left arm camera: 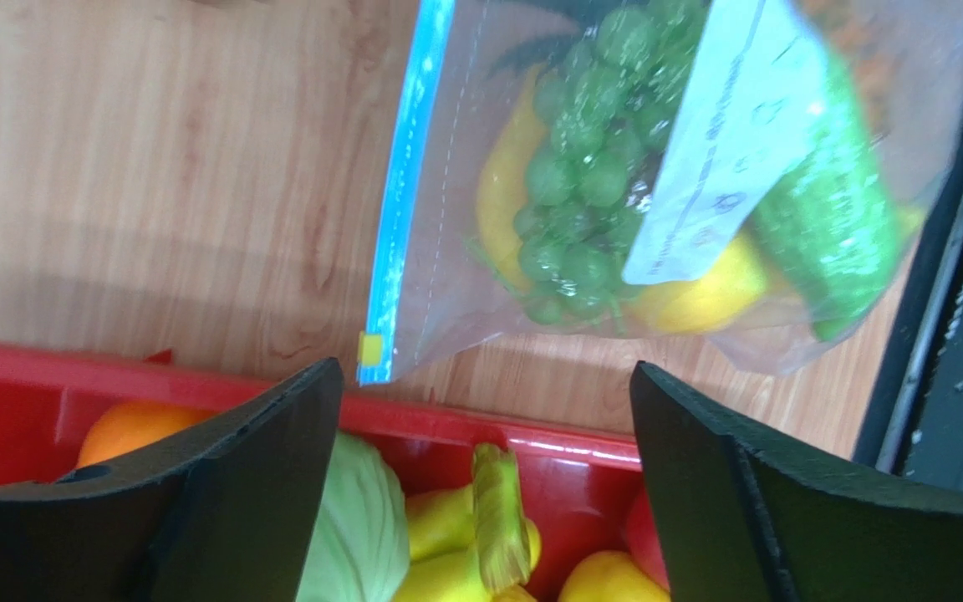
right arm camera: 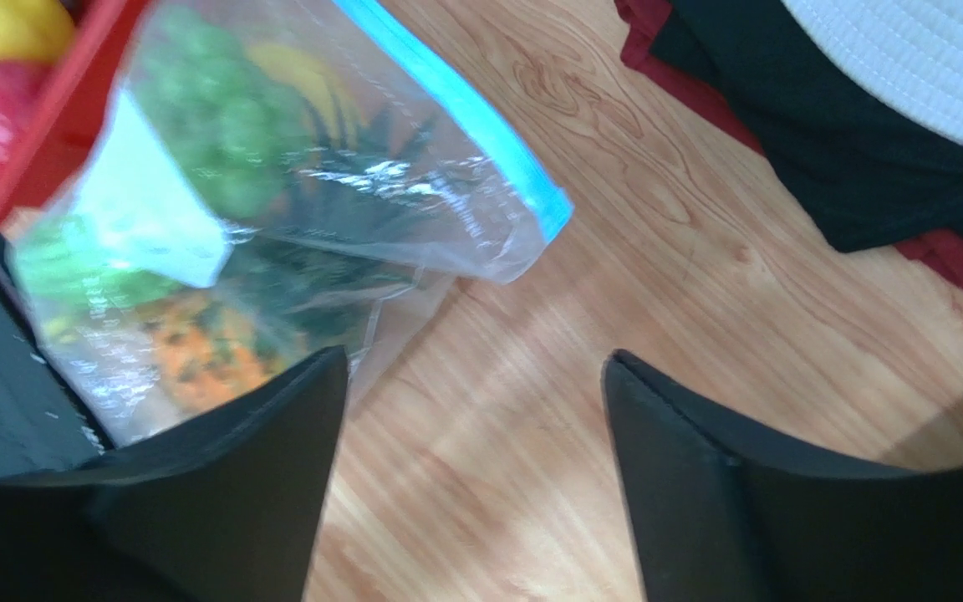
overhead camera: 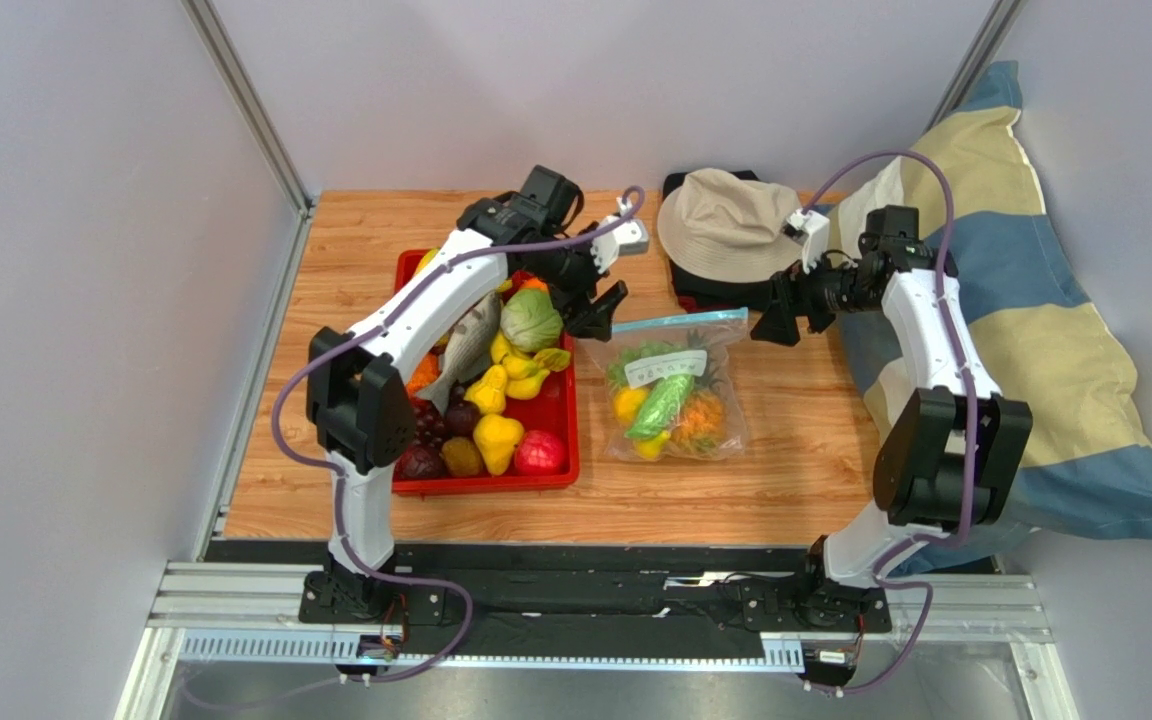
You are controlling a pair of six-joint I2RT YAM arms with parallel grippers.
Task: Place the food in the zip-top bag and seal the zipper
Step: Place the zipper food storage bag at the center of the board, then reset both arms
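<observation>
The zip-top bag (overhead camera: 675, 393) lies flat on the wooden table between the arms. It holds food: green grapes (left arm camera: 581, 188), a cucumber (left arm camera: 832, 226), a lemon (left arm camera: 700, 295) and an orange pineapple (right arm camera: 204, 351). Its blue-green zipper (overhead camera: 680, 320) runs along the far edge, and I cannot tell whether it is pressed shut. My left gripper (overhead camera: 602, 308) hangs open over the tray's edge, just left of the zipper's end (left arm camera: 405, 213). My right gripper (overhead camera: 772, 323) is open above bare wood just right of the bag (right arm camera: 298, 213). Neither holds anything.
A red tray (overhead camera: 578, 428) left of the bag holds several more toy fruits and vegetables. A beige hat (overhead camera: 725, 222) lies on dark cloth behind the bag. A striped pillow (overhead camera: 1018, 300) leans at the right edge. Grey walls enclose the table.
</observation>
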